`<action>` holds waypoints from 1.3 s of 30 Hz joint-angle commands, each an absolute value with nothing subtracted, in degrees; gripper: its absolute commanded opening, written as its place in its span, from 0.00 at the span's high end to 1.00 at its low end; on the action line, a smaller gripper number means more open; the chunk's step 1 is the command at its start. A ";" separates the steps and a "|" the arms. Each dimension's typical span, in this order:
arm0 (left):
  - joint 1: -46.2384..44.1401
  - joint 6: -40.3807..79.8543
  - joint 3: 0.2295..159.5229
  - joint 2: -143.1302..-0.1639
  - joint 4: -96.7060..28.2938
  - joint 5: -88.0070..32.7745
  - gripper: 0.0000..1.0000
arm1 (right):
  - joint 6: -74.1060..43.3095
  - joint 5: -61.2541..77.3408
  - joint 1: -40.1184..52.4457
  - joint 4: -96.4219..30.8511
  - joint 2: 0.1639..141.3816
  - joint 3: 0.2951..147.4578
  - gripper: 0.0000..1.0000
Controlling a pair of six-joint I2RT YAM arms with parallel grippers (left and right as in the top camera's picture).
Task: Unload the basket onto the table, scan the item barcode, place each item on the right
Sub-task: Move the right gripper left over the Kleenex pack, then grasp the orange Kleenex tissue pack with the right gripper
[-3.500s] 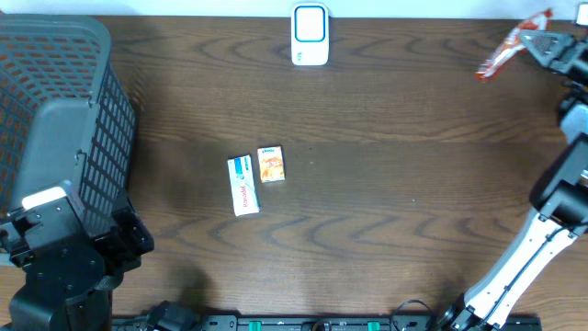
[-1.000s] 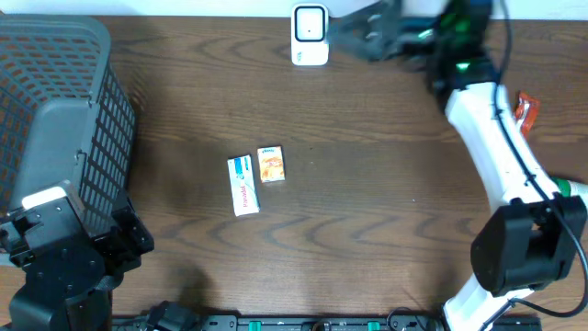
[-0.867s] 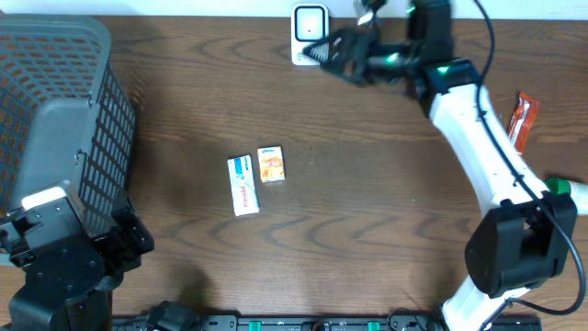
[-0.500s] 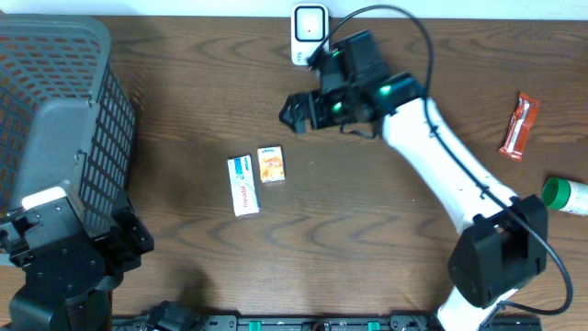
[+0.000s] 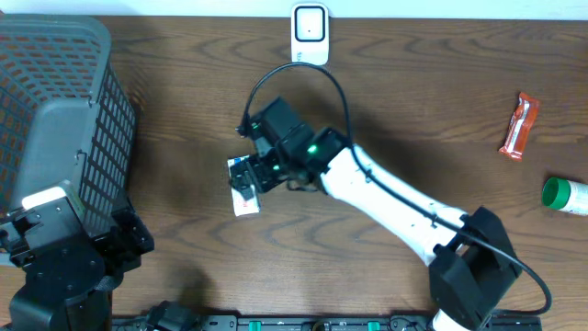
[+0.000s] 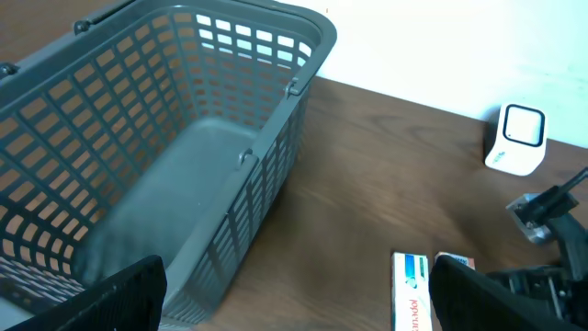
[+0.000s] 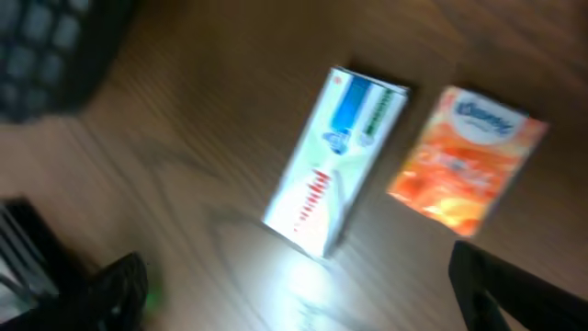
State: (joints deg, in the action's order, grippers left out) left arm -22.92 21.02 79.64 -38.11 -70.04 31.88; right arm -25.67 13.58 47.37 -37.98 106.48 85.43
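Note:
Two small items lie side by side on the brown table: a white box with blue and red print and an orange pack. My right gripper hovers just above them, open, with nothing between its fingers. From overhead the right gripper covers the orange pack, and only the two ends of the white box show. The white barcode scanner stands at the table's far edge. My left gripper is open and empty at the near left, beside the basket.
A large grey basket fills the left side. A red snack bar and a green-capped bottle lie at the far right. In the left wrist view the basket, scanner and white box show.
The right arm has swung from the far right corner down and left to the two items at the table's middle. The red snack bar now lies on the table. The left arm is still.

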 commanded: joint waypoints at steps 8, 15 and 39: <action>-22.68 21.32 80.12 -37.98 -69.84 32.38 0.09 | -91.79 9.54 46.17 -42.44 109.25 85.41 0.09; -22.68 21.32 80.12 -37.98 -69.84 32.38 0.09 | -101.38 8.14 46.06 -42.26 112.90 85.41 0.01; -22.68 21.32 80.12 -37.98 -69.82 32.38 0.09 | -106.21 8.32 45.08 -29.06 114.85 85.41 0.01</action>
State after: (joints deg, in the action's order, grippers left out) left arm -22.92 20.99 79.64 -38.11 -70.02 31.88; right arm -100.20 10.37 44.62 -27.35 114.69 85.32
